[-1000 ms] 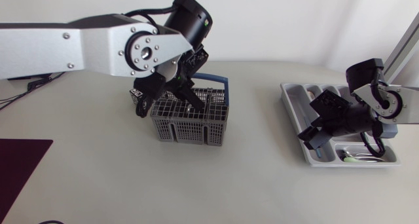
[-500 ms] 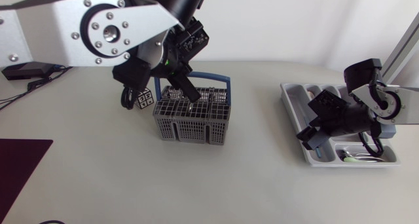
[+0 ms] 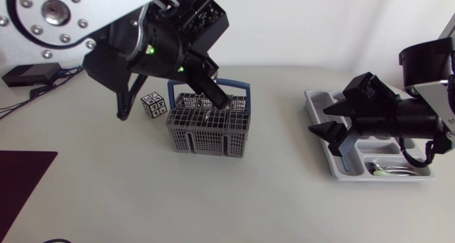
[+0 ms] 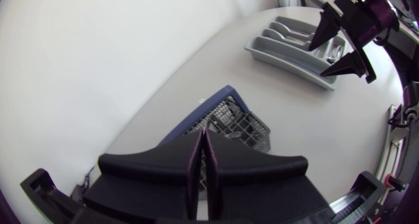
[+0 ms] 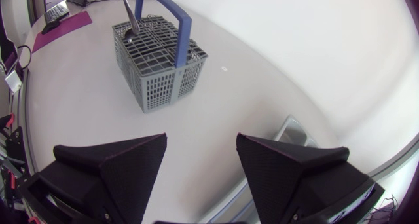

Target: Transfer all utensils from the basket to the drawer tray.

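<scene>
"So which arm is sitting closer to the basket (image 3: 206, 133)?"

"Clearly the left gripper (image 3: 217, 99) — it's hanging right over the basket's back edge, beside the blue handle (image 3: 231, 82), and pointing down into it. Its fingers are pressing together to a thin slit, and I'm seeing a thin utensil pinched between them."

"And the utensils?"

"Looking from the right arm's side, I'm making out one thin grey utensil (image 5: 126, 14) hanging nearly upright from the left gripper over the basket, its long axis pointing up. Whatever else is in there is hiding behind the mesh."

"What's the right gripper (image 3: 323, 122) doing?"

"It's hovering spread wide, holding nothing, over the end of the drawer tray (image 3: 316, 99) nearest the basket — well apart from the basket itself. I'm guessing it will be taking that utensil from the left one."
</scene>
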{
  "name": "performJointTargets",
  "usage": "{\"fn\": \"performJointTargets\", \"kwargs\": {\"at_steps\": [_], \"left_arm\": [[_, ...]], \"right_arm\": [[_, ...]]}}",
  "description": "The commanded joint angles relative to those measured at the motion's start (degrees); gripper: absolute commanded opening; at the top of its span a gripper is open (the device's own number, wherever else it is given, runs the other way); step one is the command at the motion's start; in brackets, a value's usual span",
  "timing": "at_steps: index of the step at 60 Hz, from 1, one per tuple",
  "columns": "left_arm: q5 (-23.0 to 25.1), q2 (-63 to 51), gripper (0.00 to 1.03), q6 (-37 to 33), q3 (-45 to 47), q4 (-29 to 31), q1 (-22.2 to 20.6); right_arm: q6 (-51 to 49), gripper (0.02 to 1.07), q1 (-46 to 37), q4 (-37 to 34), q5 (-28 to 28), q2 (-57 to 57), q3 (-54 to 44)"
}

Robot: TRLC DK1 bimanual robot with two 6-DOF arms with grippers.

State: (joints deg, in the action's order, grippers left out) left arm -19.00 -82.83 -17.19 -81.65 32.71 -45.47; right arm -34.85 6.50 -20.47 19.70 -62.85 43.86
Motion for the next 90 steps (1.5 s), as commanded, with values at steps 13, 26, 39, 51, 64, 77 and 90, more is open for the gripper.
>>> {"fn": "performJointTargets", "kwargs": {"at_steps": [13, 26, 39, 51, 64, 77, 90], "left_arm": [[19.0, -9.5, 0.04, 11.7, -9.0, 7.0, 4.8], [29.6, -14.4, 0.03, 15.7, -12.4, 9.8, 7.6], [37.0, -17.5, 0.03, 17.2, -14.9, 12.1, 9.2], [38.7, -18.5, 0.03, 18.1, -15.9, 12.3, 9.4], [39.7, -19.2, 0.03, 18.3, -16.3, 12.6, 9.4], [39.9, -19.4, 0.03, 18.4, -16.4, 13.0, 10.0], [40.8, -19.3, 0.03, 18.7, -16.4, 13.2, 10.1]], "right_arm": [[7.1, 0.79, 11.8, 3.5, 0.8, 0.7, -0.4], [10.0, 0.79, 18.4, 8.8, 0.8, -1.6, -0.4], [10.1, 0.65, 21.5, 14.6, 0.0, -4.6, -0.3], [9.9, 0.53, 23.2, 17.6, -2.9, -9.8, 1.4], [10.1, 0.34, 23.4, 18.6, -4.0, -11.7, 3.0], [9.8, 0.12, 23.4, 18.5, -4.2, -13.0, 3.6], [9.8, 0.08, 23.5, 17.0, -4.1, -13.5, 3.8]]}}
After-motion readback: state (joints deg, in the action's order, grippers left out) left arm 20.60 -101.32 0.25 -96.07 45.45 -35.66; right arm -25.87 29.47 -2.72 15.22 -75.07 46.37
